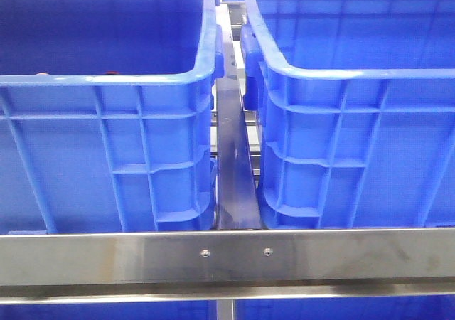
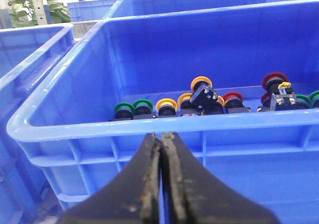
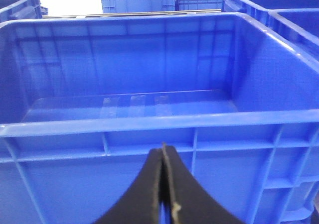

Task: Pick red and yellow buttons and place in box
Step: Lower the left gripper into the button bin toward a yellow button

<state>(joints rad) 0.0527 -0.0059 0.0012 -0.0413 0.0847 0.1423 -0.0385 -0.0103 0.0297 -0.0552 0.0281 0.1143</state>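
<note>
Left wrist view: buttons [image 2: 199, 100] lie inside the crate [image 2: 164, 127] beyond pressed-together fingers [image 2: 151, 184] (right fingers [image 3: 154, 194] likewise closed).

A steel rail [image 1: 227, 259] runs across the front, with two small screws [image 1: 205, 252] near its middle. Behind it, a dark metal bar [image 1: 233, 171] runs away from the rail. In the left wrist view, green buttons [image 2: 130, 108] lie in a row, and a leafy green plant [image 2: 30, 5] stands far beyond them, beside distant blue crates [image 2: 89, 9].
</note>
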